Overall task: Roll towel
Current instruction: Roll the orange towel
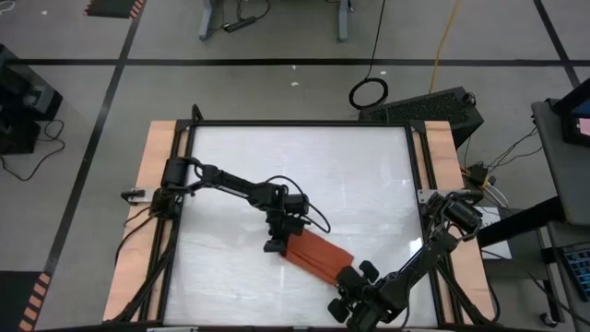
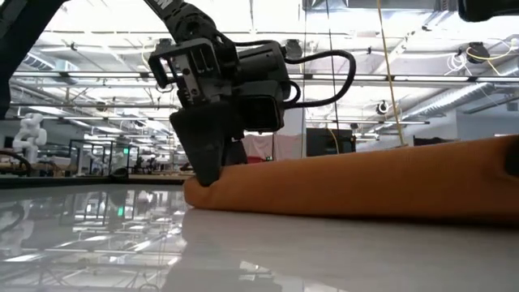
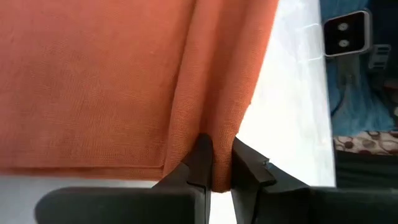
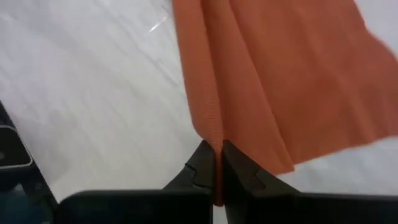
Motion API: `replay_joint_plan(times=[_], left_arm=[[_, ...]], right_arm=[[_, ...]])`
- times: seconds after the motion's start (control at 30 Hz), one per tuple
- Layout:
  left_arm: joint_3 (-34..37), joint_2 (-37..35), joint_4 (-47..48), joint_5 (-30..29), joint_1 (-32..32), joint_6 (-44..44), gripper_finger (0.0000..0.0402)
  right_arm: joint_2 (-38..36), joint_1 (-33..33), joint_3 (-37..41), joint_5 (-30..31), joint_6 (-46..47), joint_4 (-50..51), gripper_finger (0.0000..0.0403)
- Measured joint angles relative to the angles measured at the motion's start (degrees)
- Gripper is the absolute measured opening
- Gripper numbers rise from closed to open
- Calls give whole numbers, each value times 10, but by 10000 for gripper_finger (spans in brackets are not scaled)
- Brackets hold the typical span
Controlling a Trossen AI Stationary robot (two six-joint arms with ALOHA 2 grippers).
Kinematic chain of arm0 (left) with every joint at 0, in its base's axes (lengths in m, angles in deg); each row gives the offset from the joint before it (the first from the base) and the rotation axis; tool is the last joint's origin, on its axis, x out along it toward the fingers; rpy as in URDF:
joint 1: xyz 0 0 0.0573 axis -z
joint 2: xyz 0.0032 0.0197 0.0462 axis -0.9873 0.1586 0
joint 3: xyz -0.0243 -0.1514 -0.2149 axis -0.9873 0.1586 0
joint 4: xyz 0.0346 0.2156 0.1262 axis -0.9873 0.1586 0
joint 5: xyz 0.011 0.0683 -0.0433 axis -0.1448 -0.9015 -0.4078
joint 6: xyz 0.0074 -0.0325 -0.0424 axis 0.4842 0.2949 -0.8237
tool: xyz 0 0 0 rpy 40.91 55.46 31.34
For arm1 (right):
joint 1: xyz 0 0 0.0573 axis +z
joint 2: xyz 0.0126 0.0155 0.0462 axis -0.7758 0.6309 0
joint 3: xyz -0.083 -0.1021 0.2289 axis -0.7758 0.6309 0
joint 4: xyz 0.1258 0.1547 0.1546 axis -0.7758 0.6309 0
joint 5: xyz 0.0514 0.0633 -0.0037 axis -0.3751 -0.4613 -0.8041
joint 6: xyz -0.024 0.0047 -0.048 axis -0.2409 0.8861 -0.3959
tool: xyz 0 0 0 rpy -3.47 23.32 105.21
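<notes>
Rust-orange woven towel (image 1: 315, 256), folded into a long band, lies on glossy white worktop (image 1: 350, 175). Left tool (image 1: 277, 243) and right tool (image 1: 355, 277) each pinch a fold at opposite ends.

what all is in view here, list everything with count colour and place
rust-orange soft cloth towel: one, rust-orange, folded into a long narrow strip lying diagonally on the table's near-centre, one end pinched by each gripper
white glossy tabletop: one, white, framed by black rails with light wooden side boards
black cable loop: one, black, on the grey floor beyond the table
yellow cable: one, yellow, on the floor beyond the table's right far corner
left gripper: one, dark, at the towel's left end, fingers shut on a fold of the cloth
right gripper: one, dark, at the towel's right end near the table's front edge, fingers shut on the cloth's edge
</notes>
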Motion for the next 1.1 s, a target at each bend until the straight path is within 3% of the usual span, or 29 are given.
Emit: replay_joint_plan(times=[0.1,0.23,0.5,0.7,0.87,1.0,1.1], left_arm=[[1,-8,0,16,0,13,53],[1,-29,-10,9,0,30,101],[1,-94,11,-82,4,107,204],[0,-159,52,-214,29,193,208],[-1,-209,51,-268,62,243,195],[0,-216,52,-313,105,296,188],[24,-216,25,-398,141,336,187]], right_arm=[[0,-4,0,-30,21,1,1],[0,-9,0,-61,28,4,1],[0,-16,0,21,51,6,0],[0,-20,0,19,64,0,0],[0,-27,2,-25,88,12,0],[0,-32,12,-41,110,8,0],[0,-35,16,-41,126,-1,0]])
